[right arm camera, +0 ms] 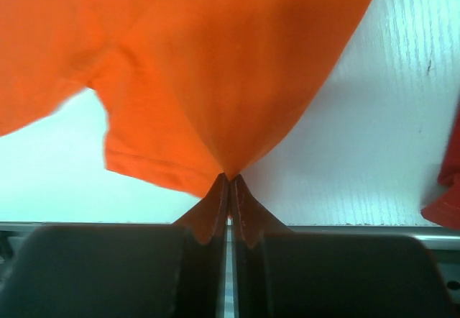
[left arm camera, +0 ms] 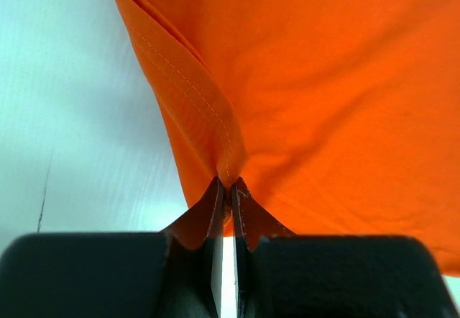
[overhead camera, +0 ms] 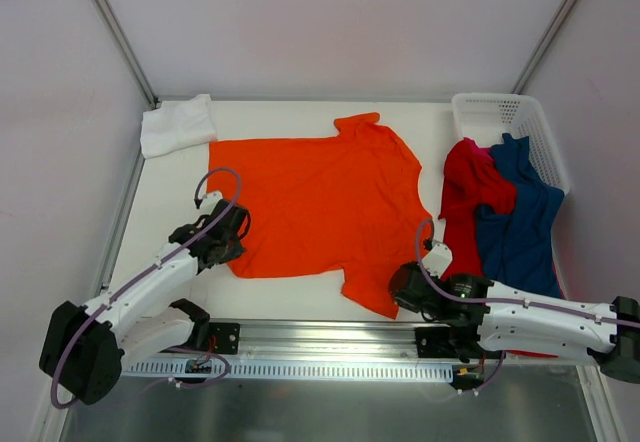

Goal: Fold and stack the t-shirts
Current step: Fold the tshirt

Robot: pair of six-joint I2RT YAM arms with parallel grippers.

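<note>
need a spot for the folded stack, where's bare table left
Bare table: the back strip between white shirt and basket, behind the orange shirt; the near strip between left hand and right hand. Crowded right: red shirt and blue shirt spill from the basket.

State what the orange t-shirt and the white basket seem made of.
The orange t-shirt looks like thin matte cloth, maybe cotton: it drapes, wrinkles and shows a stitched hem. The basket looks like stiff white plastic: moulded, perforated walls.
</note>
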